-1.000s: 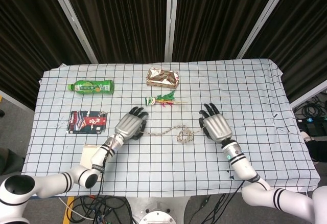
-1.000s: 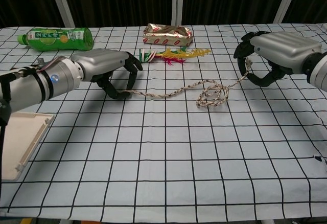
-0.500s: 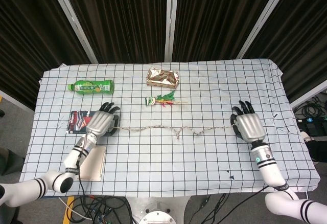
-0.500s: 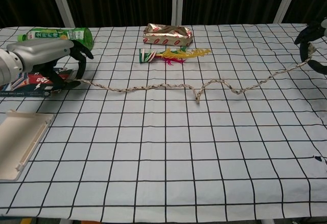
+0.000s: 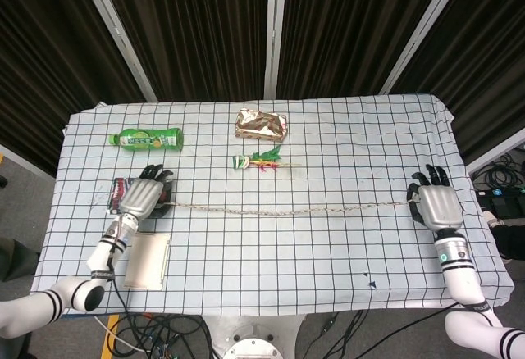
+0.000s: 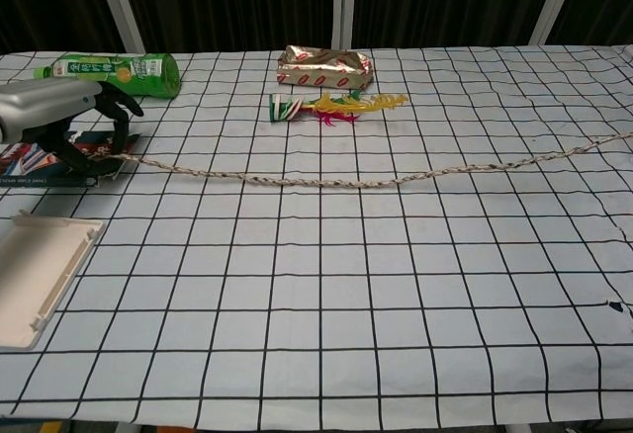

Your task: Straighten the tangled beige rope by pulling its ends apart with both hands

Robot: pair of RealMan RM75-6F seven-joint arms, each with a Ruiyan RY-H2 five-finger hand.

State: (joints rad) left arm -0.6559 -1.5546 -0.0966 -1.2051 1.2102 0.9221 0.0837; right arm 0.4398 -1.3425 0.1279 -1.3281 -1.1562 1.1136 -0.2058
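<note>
The beige rope (image 5: 287,210) lies nearly straight left to right, its ends held in closed fingers of the left hand (image 5: 141,198) and right hand (image 5: 438,206).

The beige rope (image 5: 287,210) is lying almost straight across the checkered desk (image 5: 328,261), sagging slightly mid-span. The left robot hand (image 5: 141,198) is gripping one end beside a dark packet (image 5: 119,191); the right robot hand (image 5: 437,205) is gripping the other end near the desk's edge.

Head view overhead; chest view low, nearer.
</note>
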